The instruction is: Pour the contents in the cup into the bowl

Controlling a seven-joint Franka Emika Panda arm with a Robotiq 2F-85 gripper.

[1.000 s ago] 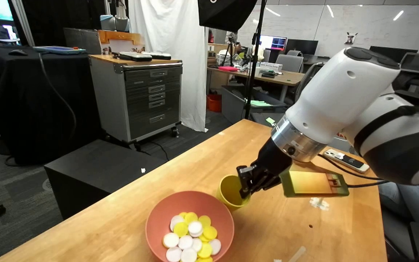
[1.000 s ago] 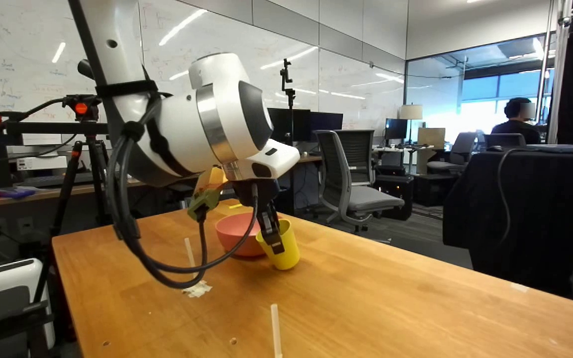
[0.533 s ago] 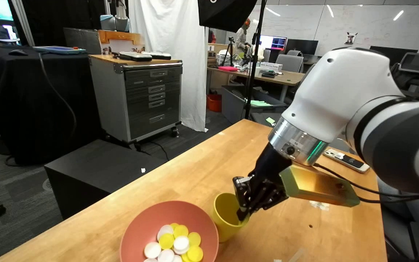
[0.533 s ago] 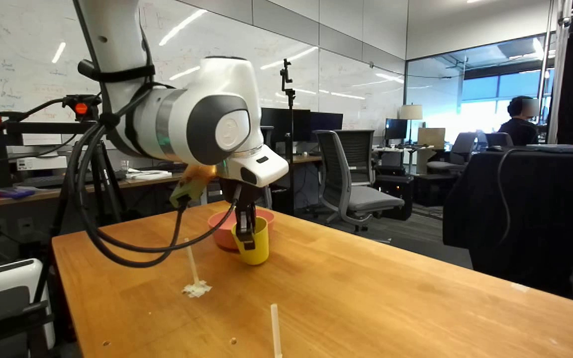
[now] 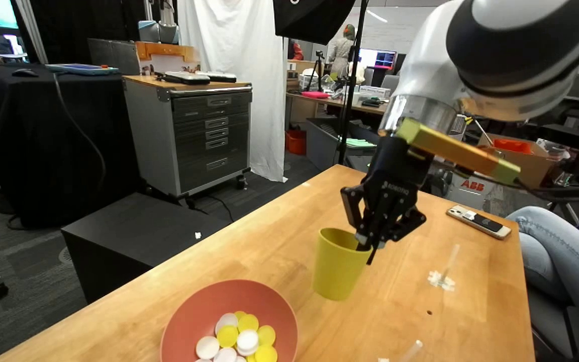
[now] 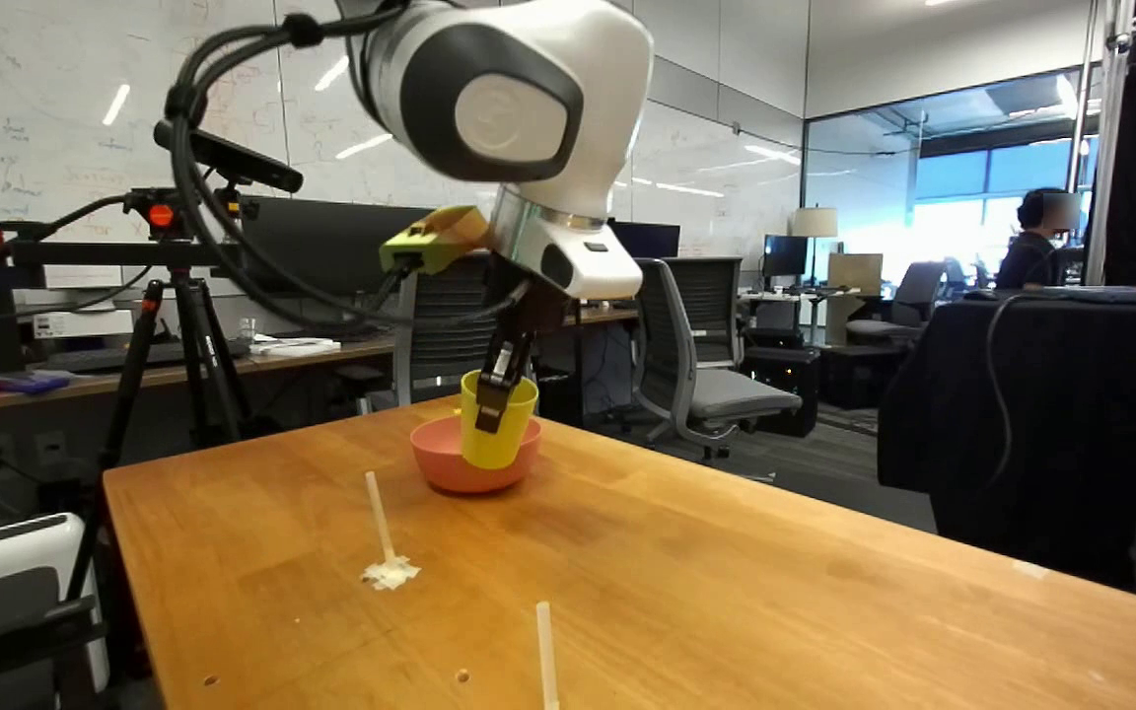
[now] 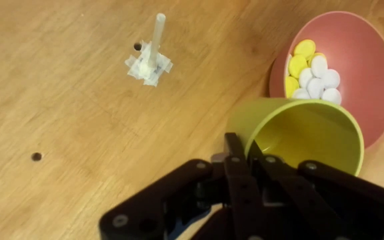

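Your pincer (image 7: 244,146): grasping the cup (image 5: 334,271) by its rim
Bowl (image 6: 438,459): near the far corner of the bench (image 6: 726,572), in an exterior view
Cup: raised off your bench
Pieces (image 7: 315,87): in the bowl

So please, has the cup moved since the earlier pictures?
Yes, upward: in an exterior view, the base of the cup, earlier clearly below the top of the taped stick, is now about level with it.

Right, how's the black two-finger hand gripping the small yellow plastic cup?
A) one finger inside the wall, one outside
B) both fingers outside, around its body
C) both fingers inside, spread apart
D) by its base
A: in the wrist view, the hand straddles the rim of the cup, pinching its wall.
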